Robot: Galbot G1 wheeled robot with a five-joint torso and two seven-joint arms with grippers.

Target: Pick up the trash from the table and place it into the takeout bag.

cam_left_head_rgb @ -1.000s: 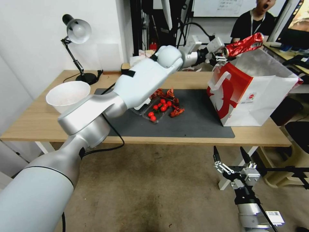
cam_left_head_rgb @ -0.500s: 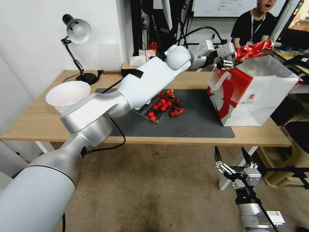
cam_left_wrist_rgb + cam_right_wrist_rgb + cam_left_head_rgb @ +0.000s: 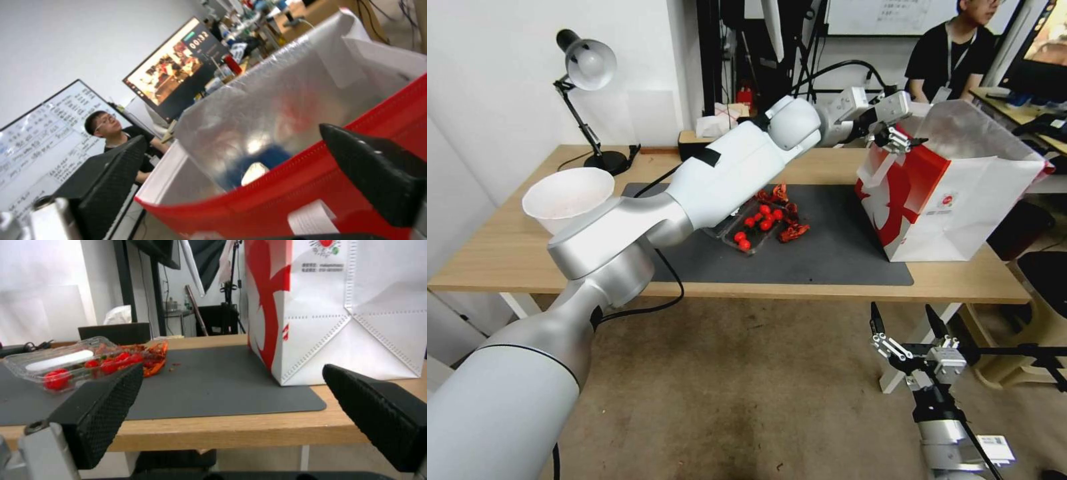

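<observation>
— Since the bag point(image 3: 960, 200) stands open at the right end of the mat point(image 3: 827, 257), what lies inside it?

— From the left wrist, past the red rim, a blue shape with a pale lid-like patch point(image 3: 256, 171) sits low against the silvery lining point(image 3: 276, 110); I take it for the blue cup, though it is blurred. A red smear shows on the lining above it. From the head, only the lining's upper part shows.

— And the left gripper point(image 3: 902, 133)?

— It hangs at the bag's near-left top rim, over the red panel. Its fingers point(image 3: 111, 180) are spread wide with nothing between them.

— Other containers?

— A clear tray point(image 3: 740, 233) at mid-mat holds red tomatoes point(image 3: 760, 220); red-orange crayfish point(image 3: 792, 231) lie touching its far and right sides. The right wrist shows a white strip on the tray's lid point(image 3: 60, 360). A white bowl point(image 3: 568, 197) stands toward the tabletop's left edge, off the mat.

— The right gripper point(image 3: 910, 333)?

— Low, in front of the tabletop's point(image 3: 494, 253) front edge near its right corner, fingers point(image 3: 102, 406) spread, holding nothing.
</observation>
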